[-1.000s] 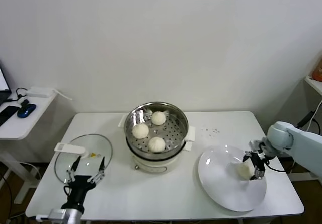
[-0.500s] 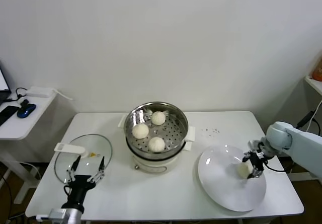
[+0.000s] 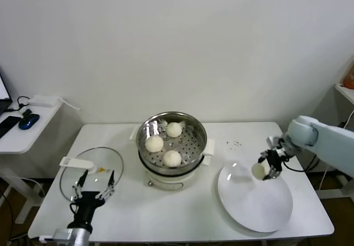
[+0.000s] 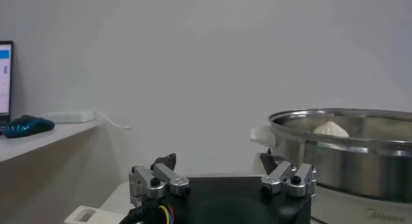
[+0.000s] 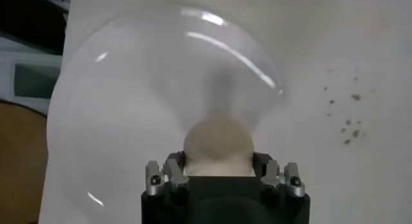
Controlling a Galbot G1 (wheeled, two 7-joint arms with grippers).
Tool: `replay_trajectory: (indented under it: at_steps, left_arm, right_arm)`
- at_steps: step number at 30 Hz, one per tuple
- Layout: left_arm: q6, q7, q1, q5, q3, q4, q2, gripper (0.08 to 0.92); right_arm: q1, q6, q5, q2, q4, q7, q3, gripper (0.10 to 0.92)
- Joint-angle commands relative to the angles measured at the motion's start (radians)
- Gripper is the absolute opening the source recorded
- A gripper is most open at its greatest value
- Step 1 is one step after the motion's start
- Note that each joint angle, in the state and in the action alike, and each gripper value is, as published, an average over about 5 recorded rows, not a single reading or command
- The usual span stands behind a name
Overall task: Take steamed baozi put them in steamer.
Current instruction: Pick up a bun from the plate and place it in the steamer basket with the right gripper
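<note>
The steel steamer (image 3: 192, 125) stands on its white pot base at the table's middle and holds three off-white baozi (image 3: 172, 158). My right gripper (image 3: 264, 166) is shut on the fourth baozi (image 3: 258, 171) and holds it above the white plate (image 3: 255, 202), near the plate's far edge. In the right wrist view the baozi (image 5: 218, 145) sits between the fingers over the plate (image 5: 129, 96). My left gripper (image 3: 94, 183) is open and empty near the table's front left; the steamer's rim (image 4: 341, 125) shows beyond it in the left wrist view.
The flat glass lid (image 3: 91, 174) lies on the table at the left, just behind my left gripper. A side desk with a blue mouse (image 3: 27, 120) stands at far left. Small dark specks (image 3: 232, 144) lie on the table right of the steamer.
My right gripper has lifted the baozi off the plate and moved it up and a little to the left, toward the steamer. The left arm has not moved.
</note>
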Motion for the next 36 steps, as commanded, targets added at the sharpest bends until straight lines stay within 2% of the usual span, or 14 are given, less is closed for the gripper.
replay_trajectory:
  at_steps: [1,6,11,20,28,36]
  left_arm:
    - [0.000,-0.001,0.003,0.016,0.002,-0.020,0.003,0.823]
    - [0.004,-0.002,0.004,0.012,0.001,-0.024,0.010,0.823]
    - [0.003,-0.002,0.004,0.011,0.005,-0.027,0.010,0.823]
    - [0.010,-0.009,-0.008,0.030,0.011,-0.045,0.010,0.823]
    - [0.015,-0.019,-0.021,0.030,0.001,-0.046,0.009,0.823]
    - [0.011,-0.019,-0.022,0.026,-0.005,-0.033,0.008,0.823]
  right_arm:
    - [0.486,-0.009,0.349,0.161,0.018,-0.007,-0.362,0.670]
    - [0.597,-0.022,0.551,0.276,-0.007,-0.003,-0.446,0.670]
    - [0.633,-0.031,0.623,0.374,-0.031,-0.004,-0.458,0.670]
    - [0.554,-0.059,0.648,0.535,-0.086,0.014,-0.423,0.670]
    - [0.450,-0.067,0.623,0.669,-0.203,0.024,-0.385,0.672]
    - [0.362,-0.070,0.571,0.713,-0.266,0.027,-0.362,0.686]
